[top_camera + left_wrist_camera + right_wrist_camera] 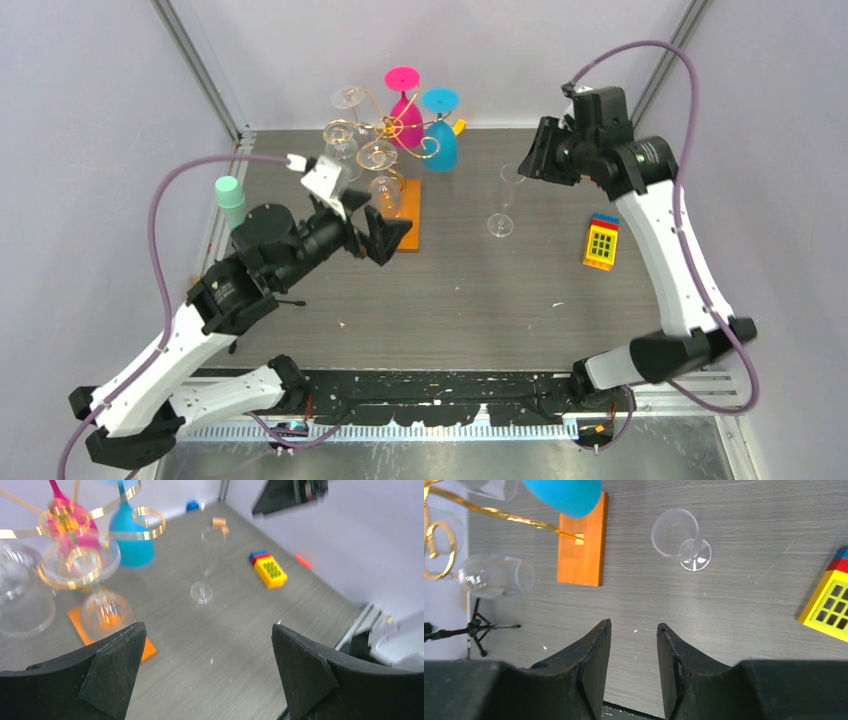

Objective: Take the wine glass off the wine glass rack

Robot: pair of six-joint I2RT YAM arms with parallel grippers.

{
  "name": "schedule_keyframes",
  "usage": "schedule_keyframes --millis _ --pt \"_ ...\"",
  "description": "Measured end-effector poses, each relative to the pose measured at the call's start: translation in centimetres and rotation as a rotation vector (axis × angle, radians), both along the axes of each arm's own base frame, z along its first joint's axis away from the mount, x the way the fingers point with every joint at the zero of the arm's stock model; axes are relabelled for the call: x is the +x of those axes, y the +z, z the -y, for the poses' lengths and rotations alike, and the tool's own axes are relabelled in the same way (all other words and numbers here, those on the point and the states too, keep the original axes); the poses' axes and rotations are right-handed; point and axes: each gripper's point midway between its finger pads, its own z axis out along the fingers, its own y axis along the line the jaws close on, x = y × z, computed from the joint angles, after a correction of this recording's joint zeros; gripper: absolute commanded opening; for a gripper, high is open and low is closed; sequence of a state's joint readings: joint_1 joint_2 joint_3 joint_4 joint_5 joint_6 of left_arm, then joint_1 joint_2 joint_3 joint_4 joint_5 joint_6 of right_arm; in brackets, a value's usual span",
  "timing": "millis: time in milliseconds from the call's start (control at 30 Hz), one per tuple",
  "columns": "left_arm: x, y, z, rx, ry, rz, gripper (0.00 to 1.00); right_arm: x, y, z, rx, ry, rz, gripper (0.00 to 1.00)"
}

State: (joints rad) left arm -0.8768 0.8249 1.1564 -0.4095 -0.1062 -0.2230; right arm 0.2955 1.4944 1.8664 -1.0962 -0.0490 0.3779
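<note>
The wine glass rack [385, 130] is a gold wire stand on an orange base [411, 212] at the back middle. A pink glass [404, 105], a blue glass [441, 135] and clear glasses [383, 188] hang upside down on its arms. Another clear flute glass [503, 200] stands upright on the table right of the base, off the rack. My left gripper [392, 243] is wide open and empty by the base's front edge; in the left wrist view [207, 630] a clear hanging glass [105, 611] is ahead to its left. My right gripper [540, 150] is open, empty and raised at the back right.
A yellow toy block [600, 242] lies right of the flute. A green cup [230, 195] stands at the table's left edge. The right wrist view shows the flute [679, 537], the orange base [581, 545] and a small black tripod [474, 627] at the left edge.
</note>
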Motion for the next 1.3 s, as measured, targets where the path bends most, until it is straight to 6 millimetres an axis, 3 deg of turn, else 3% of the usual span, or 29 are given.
schedule_keyframes --millis 133,233,333,400,533,700,933,1000,1167,1300 --pt "2.3 5.7 1.0 -0.054 0.062 0.042 1.0 -3.1 1.0 0.0 0.081 0.002 0.059 0.44" --pt "4.7 7.8 1.6 -0.05 0.119 0.049 1.0 -4.8 0.8 -0.2 0.132 0.013 0.065 0.44" --pt "8.6 7.1 1.8 0.003 0.188 0.024 1.0 -6.1 0.1 -0.4 0.164 0.023 0.051 0.44" --pt "11.5 5.5 1.1 0.051 0.239 -0.024 1.0 -6.8 -0.5 -0.4 0.172 0.029 0.047 0.44" --pt "15.1 2.1 -0.8 0.107 0.319 -0.127 0.96 -8.0 -1.3 -0.3 0.18 0.033 0.036 0.43" --pt "15.9 0.9 -2.6 0.06 0.342 -0.228 0.71 -8.9 -2.2 -0.7 0.215 0.044 0.012 0.43" --pt "16.8 1.4 -4.6 -0.08 0.373 -0.317 0.63 -8.7 -2.3 -3.4 0.395 0.073 -0.021 0.46" --pt "16.7 1.3 -4.8 -0.104 0.375 -0.336 0.62 -8.5 -2.1 -4.8 0.486 0.087 -0.031 0.48" --pt "16.1 0.8 -5.0 -0.128 0.374 -0.357 0.61 -8.0 -0.5 -8.9 0.672 0.13 -0.026 0.64" --pt "15.3 0.8 -5.3 -0.145 0.375 -0.351 0.68 -8.5 2.3 -13.8 0.787 0.206 0.001 0.65"
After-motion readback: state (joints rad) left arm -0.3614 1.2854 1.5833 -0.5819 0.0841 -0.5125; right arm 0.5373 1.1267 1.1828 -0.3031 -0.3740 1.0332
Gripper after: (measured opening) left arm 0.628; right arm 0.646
